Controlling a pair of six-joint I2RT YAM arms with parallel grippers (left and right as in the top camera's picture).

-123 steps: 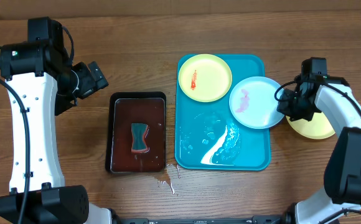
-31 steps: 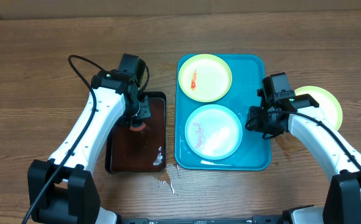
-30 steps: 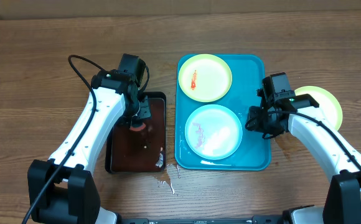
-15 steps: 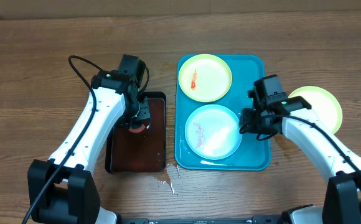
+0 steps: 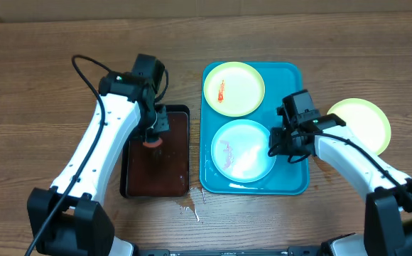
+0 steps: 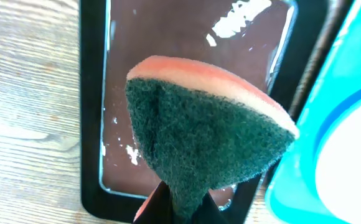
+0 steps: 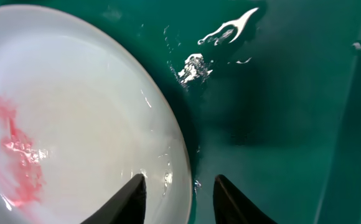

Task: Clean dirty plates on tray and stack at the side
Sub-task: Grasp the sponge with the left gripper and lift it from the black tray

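The pale blue-white plate (image 5: 243, 149), smeared red, is seen at the teal tray's (image 5: 291, 178) 6 o'clock end, its rim straddled by the parted right gripper (image 7: 180, 188). A sponge (image 6: 211, 137) is clamped by the left gripper (image 5: 154, 134).

My work surface is a wooden table (image 5: 35, 85), mid-brown, with the grain running left to right and darker streaks throughout. A pale beige strip (image 5: 192, 7) borders its far edge. One small wet patch (image 5: 188, 208) marks the wood near the front. Lighting is even, from above, with soft shadows.
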